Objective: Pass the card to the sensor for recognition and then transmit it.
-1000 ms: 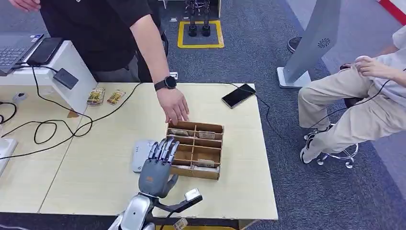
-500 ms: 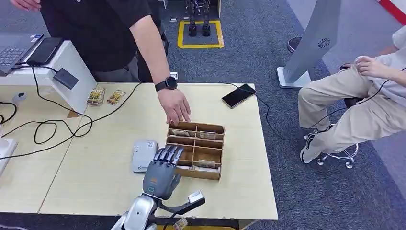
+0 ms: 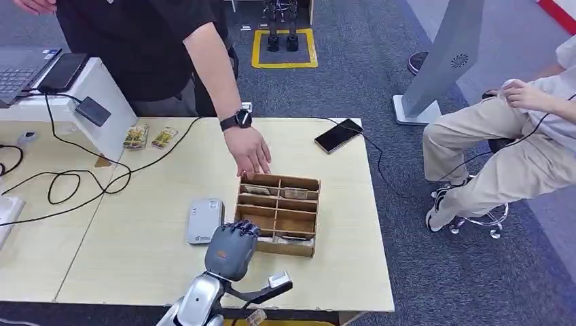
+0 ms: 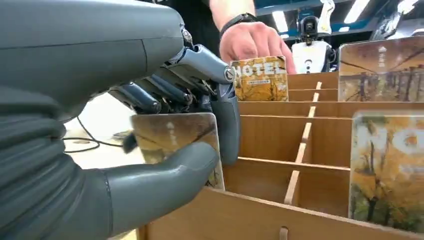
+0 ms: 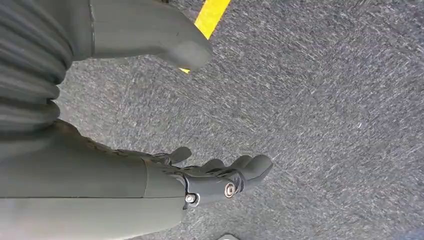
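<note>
Since a second ago the left hand (image 3: 231, 250) has sunk a little and curled; its fingers, then spread over the wooden box (image 3: 307, 204), now bend onto a card (image 4: 175, 134). The card, thin, glossy and printed, stands upright in the box's near-left compartment, pinched between thumb (image 4: 165, 175) and fingers (image 4: 150, 97). The sensor (image 3: 205, 221), a flat grey pad, lies just left of the box. The right hand (image 5: 220, 175) hangs loosely open over carpet, holding nothing.
</note>
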Controlling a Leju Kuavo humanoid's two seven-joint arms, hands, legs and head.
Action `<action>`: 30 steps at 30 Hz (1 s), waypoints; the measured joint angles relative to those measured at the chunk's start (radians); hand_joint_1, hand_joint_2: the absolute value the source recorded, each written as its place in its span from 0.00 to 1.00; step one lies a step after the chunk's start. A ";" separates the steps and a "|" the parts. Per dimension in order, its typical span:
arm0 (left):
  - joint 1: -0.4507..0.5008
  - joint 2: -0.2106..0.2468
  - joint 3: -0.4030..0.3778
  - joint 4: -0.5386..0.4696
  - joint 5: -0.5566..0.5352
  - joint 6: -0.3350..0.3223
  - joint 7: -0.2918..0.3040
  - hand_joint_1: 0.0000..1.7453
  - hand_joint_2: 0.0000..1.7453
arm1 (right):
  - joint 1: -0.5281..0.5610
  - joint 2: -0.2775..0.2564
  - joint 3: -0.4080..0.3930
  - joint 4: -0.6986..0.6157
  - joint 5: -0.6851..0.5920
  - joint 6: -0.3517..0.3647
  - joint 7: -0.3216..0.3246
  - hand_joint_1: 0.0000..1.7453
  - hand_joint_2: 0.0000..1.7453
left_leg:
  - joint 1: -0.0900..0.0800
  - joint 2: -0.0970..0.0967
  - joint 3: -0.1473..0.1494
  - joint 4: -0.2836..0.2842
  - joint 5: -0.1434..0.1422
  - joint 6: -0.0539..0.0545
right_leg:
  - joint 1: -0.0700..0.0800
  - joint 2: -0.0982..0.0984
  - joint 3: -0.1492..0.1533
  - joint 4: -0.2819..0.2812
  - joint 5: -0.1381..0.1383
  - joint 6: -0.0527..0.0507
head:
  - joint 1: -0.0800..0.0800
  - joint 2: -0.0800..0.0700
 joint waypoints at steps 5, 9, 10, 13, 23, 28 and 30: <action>-0.006 -0.001 0.000 0.003 0.000 -0.006 -0.005 1.00 1.00 | 0.000 0.000 0.009 0.001 0.000 0.000 0.000 0.00 1.00 | 0.000 0.000 0.000 0.000 0.000 0.000 | 0.000 0.000 0.000 0.000 0.000 0.000 | 0.000 0.000; -0.006 -0.003 0.000 0.004 0.000 0.000 -0.010 1.00 1.00 | 0.000 0.000 0.011 0.002 0.000 0.000 0.000 0.00 1.00 | 0.000 0.000 0.000 0.000 0.000 0.000 | 0.000 0.000 0.000 0.000 0.000 0.000 | 0.000 0.000; -0.006 -0.003 0.000 0.005 0.000 0.001 -0.011 1.00 1.00 | 0.000 0.000 0.011 0.002 0.000 0.000 0.000 0.00 1.00 | 0.000 0.000 0.000 0.000 0.000 0.000 | 0.000 0.000 0.000 0.000 0.000 0.000 | 0.000 0.000; -0.004 -0.003 0.000 0.006 0.001 0.011 -0.014 1.00 1.00 | 0.000 0.000 0.012 0.002 0.000 0.000 0.000 0.00 1.00 | 0.000 0.000 0.000 0.000 0.000 0.000 | 0.000 0.000 0.000 0.000 0.000 0.000 | 0.000 0.000; 0.018 -0.003 0.000 0.008 0.003 0.090 -0.032 1.00 1.00 | 0.000 0.000 0.022 0.006 -0.002 0.000 0.000 0.00 1.00 | 0.000 0.000 0.000 0.000 0.000 0.000 | 0.000 0.000 0.000 0.000 0.000 0.000 | 0.000 0.000; 0.047 -0.003 0.000 -0.035 0.005 0.154 -0.074 1.00 1.00 | 0.000 0.000 0.030 0.006 -0.008 0.000 -0.001 0.00 1.00 | 0.000 0.000 0.000 0.000 0.000 0.000 | 0.000 0.000 0.000 0.000 0.000 0.000 | 0.000 0.000; 0.053 -0.003 0.000 -0.055 0.005 0.159 -0.082 1.00 1.00 | 0.000 0.000 0.031 0.006 -0.008 0.000 -0.001 0.00 1.00 | 0.000 -0.001 0.000 0.000 0.000 0.000 | 0.000 0.000 0.000 0.000 0.000 0.000 | 0.000 0.000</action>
